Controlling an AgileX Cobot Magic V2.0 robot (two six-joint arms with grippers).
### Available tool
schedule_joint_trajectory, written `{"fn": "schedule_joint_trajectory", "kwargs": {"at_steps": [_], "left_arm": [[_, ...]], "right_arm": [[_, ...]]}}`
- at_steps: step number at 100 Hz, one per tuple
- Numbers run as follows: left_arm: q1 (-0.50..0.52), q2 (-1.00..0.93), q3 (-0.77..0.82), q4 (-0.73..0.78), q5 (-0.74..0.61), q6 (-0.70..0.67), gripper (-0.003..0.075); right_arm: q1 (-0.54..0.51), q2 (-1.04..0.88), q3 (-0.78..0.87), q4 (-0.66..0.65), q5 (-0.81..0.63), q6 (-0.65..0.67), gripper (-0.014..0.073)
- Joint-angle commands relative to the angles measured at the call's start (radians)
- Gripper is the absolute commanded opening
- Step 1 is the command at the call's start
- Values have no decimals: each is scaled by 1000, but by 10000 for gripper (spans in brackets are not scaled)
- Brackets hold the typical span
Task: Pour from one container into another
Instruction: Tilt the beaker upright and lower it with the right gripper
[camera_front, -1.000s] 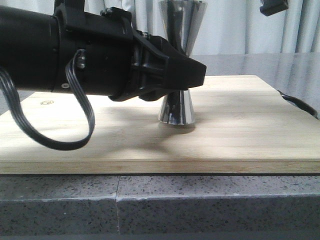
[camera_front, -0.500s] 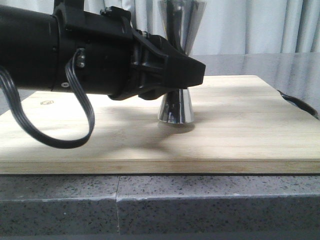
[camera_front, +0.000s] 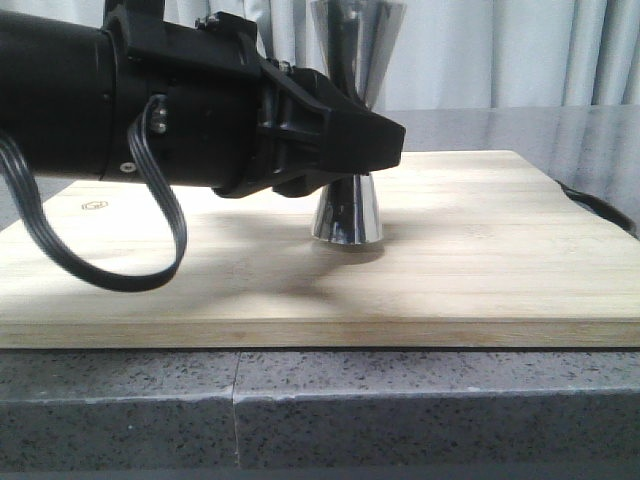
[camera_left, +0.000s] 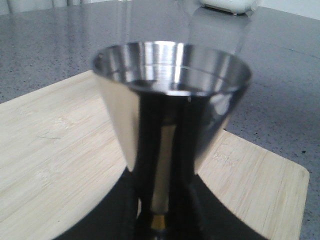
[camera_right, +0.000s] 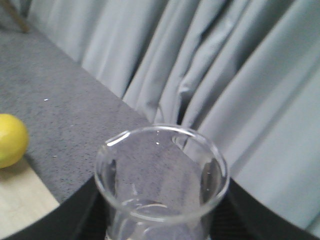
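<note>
The steel jigger stands upright over the wooden board, its upper cone rising behind my left arm. My left gripper reaches in from the left and is shut on the narrow waist. In the left wrist view the jigger fills the frame, and the left gripper has black fingers pressed on both sides of the brass-coloured waist. The clear glass beaker sits upright in my right gripper, which is shut on its wall, held high near the curtain. The right gripper is out of the front view.
A yellow lemon lies on the grey counter beside a board corner. The board has a black handle at its right end. Grey curtains hang behind. A white object sits at the far counter edge.
The left arm and the jigger have shifted slightly to the left. A dark part of the right gripper at the front view's top right has left the frame.
</note>
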Motion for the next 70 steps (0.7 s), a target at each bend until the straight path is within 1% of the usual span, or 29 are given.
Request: {"fn": "schedule_joint_trajectory", "kwargs": {"at_steps": [1,5,10,20,30,40,47,54,70], "left_arm": [[2,-44,-32,-21,-95,-6,-19],[2,-44,-32,-21,-95,-6,-19],[2,-44,-32,-21,-97,-6,-19],[2,-44,-32,-21,-98,-6,-19],[2,-44,-32,-21,-102,-6,-19],[2,-44,-32,-21,-104,-6,-19],[2,-44,-32,-21,-104,-6,-19],[2,-44,-32,-21,-104,-6,-19],[21,-44,-32,-19,-109,-6,-19]], "right_arm": [[-57,0,-36,146,-43,13,244],[-77,14,-36,156,-62,26,244],[-103,32,-36,156,-77,77,244],[-127,76,-34,154,-105,147,244],[-129,125,-16,121,-148,147,244],[-129,167,12,31,-251,147,244],[-129,189,36,27,-292,147,244],[-129,200,61,27,-296,140,244],[-129,202,132,24,-345,63,244]]}}
